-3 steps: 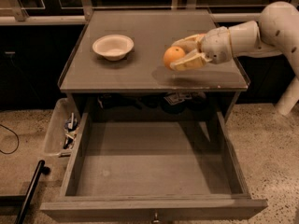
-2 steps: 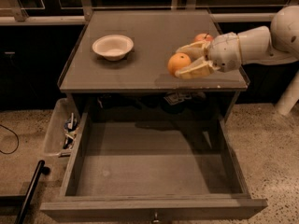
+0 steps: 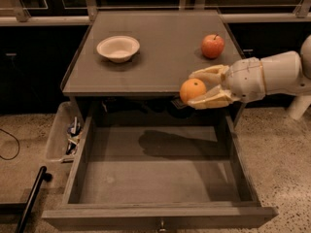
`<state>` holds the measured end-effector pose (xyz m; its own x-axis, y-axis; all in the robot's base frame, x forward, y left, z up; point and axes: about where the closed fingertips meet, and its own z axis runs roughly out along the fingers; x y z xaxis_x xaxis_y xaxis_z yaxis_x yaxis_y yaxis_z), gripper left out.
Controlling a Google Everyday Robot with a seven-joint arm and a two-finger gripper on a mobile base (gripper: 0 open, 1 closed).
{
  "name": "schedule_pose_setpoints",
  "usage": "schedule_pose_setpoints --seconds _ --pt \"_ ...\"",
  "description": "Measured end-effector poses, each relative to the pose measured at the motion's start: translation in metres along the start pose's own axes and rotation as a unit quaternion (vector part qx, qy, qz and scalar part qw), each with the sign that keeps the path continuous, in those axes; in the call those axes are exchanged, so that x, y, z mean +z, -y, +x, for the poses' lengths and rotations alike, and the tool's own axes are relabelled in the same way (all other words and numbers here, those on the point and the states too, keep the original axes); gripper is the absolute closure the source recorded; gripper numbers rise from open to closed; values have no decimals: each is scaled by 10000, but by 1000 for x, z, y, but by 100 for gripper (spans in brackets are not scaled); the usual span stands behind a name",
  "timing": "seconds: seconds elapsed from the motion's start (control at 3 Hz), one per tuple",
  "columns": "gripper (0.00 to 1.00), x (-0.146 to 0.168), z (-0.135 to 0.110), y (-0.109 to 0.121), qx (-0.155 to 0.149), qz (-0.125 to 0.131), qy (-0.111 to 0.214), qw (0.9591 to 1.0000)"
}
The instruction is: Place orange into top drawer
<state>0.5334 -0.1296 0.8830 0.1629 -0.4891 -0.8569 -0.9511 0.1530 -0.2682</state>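
We've got the orange pinched in the gripper, jaws closed on it from the right, one finger on the far side of the fruit and the other on its near side, and the arm reaching in from the right edge of the view. Here's the relation that matters: the orange hangs right at the front edge of the tabletop, off to the right, and the top drawer sits pulled wide open below it, its bare floor stretching toward us. So the target lies down and forward from the fruit, not straight beneath by any safe margin. From this angle we can't tell whether the orange is fully clear of the table's lip or hovering just above it. A round fruit has no long axis to worry about, so orientation hardly counts here; height and clearance do. We'd judge the next move needs a little travel out toward the drawer front, then a descent toward the floor before any release, since a dropped orange would likely roll. The red apple sits on the tabletop behind the gripper, near but apart, and the white bowl is well over on the left. The clear bin sits outside the drawer's left wall.
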Motion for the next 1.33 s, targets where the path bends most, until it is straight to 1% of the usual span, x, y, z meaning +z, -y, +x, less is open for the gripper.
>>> schedule_pose_setpoints --seconds 0.33,0.67,1.0,1.33 --pt "100 0 0 0 0 -1 -2 10000" --pt "100 17 2 0 23 -51 -88 9999" --pt "100 40 27 -21 472 -72 -102 9988" --pt "100 74 79 -68 1055 -254 -221 9939"
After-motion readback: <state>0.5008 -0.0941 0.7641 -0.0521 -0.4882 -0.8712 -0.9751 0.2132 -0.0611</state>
